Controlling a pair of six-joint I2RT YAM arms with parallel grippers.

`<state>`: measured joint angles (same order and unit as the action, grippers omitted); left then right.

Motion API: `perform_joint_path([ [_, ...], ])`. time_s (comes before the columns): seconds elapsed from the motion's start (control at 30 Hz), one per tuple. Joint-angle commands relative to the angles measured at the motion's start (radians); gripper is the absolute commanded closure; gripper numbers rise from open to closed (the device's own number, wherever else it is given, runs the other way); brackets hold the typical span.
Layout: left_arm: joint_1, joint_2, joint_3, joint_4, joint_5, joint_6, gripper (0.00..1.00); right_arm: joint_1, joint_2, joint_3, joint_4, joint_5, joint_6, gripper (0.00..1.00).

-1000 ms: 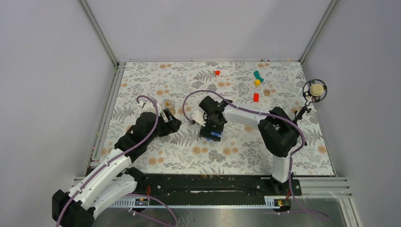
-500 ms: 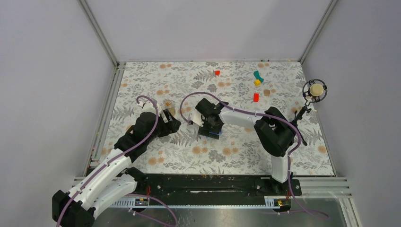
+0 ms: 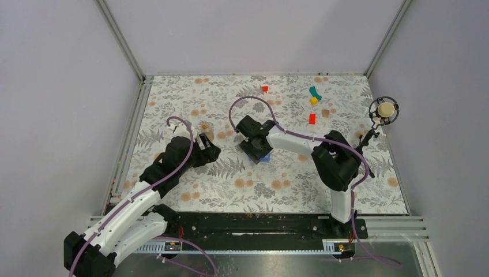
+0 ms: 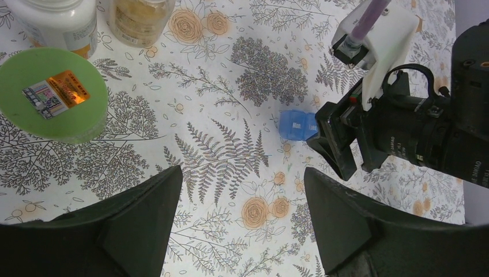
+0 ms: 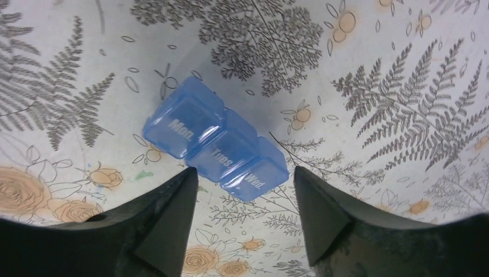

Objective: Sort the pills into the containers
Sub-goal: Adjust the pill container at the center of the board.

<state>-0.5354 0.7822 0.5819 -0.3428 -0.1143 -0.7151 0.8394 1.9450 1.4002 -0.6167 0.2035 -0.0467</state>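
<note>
The translucent blue plastic pill box (image 5: 216, 147), lids shut, lies on the floral-print table cover (image 5: 403, 86) under my right gripper (image 5: 242, 216), its fingers (image 5: 161, 225) spread beside the Wed. end, gripping nothing. My left gripper (image 4: 242, 225) hangs wide, empty. No pills look sorted yet; I judge all of it remains. Plain grey walls (image 3: 248, 34) surround.

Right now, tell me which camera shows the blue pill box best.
Right wrist view: the pill box sits mid-frame, Mon, Tues and Wed lids readable. The left wrist view shows only one end poking out past the right gripper; the top view only a blue sliver under it.
</note>
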Motion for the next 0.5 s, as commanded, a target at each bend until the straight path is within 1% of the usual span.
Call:
perform_joint_path([
  [0.0, 0.006, -0.001, 0.009, 0.048, 0.01, 0.003, 0.21, 0.008, -0.04, -0.046, 0.05, 0.077, 0.084, 0.23],
  [0.07, 0.006, -0.002, 0.005, 0.048, 0.011, 0.003, 0.21, 0.007, -0.073, -0.076, 0.083, 0.073, -0.001, 0.12],
  [0.13, 0.006, -0.003, 0.004, 0.048, 0.01, 0.003, 0.21, 0.008, -0.092, -0.093, 0.095, 0.05, -0.105, 0.07],
  [0.3, 0.006, -0.001, 0.004, 0.048, 0.008, 0.005, 0.21, 0.006, -0.08, -0.099, 0.04, -0.037, -0.39, 0.08],
  [0.37, 0.006, -0.002, 0.003, 0.047, 0.009, 0.006, 0.21, 0.004, -0.073, -0.101, 0.039, -0.067, -0.465, 0.08],
  [0.47, 0.006, -0.001, 0.008, 0.039, 0.007, 0.006, 0.21, -0.005, -0.046, -0.076, 0.029, -0.102, -0.526, 0.11],
])
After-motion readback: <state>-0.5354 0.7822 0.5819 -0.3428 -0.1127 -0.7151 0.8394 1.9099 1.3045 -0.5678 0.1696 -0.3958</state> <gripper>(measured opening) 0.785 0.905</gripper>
